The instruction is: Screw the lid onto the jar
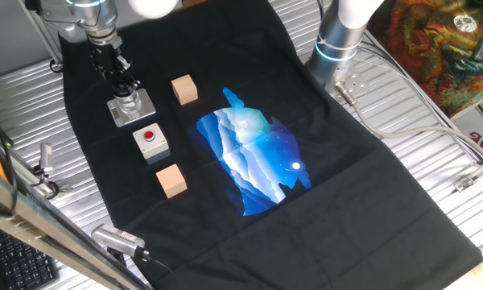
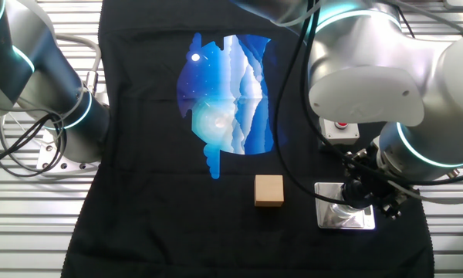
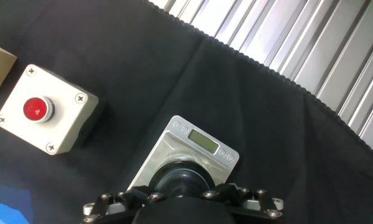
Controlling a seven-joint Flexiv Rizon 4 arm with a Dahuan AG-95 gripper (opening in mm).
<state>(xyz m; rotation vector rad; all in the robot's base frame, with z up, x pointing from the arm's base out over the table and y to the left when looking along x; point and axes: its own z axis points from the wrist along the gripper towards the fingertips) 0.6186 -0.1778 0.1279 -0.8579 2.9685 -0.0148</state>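
Observation:
The jar (image 1: 128, 102) stands on its grey square base plate (image 1: 138, 113) at the back left of the black cloth. My gripper (image 1: 122, 87) reaches straight down towards the jar's top. In the hand view the black round lid (image 3: 181, 179) sits right under my gripper (image 3: 181, 194), on the base plate (image 3: 174, 140), which carries a small display. The fingers hang open above the lid and the jar's body is hidden beneath it. In the other fixed view my gripper (image 2: 363, 193) covers the jar above the plate (image 2: 336, 218).
A grey box with a red button (image 1: 151, 142) (image 3: 46, 111) lies just in front of the jar. One wooden cube (image 1: 184, 89) (image 2: 268, 191) stands to the jar's right, another (image 1: 171, 180) beyond the box. A second arm's base (image 1: 338, 40) stands at the cloth's far side.

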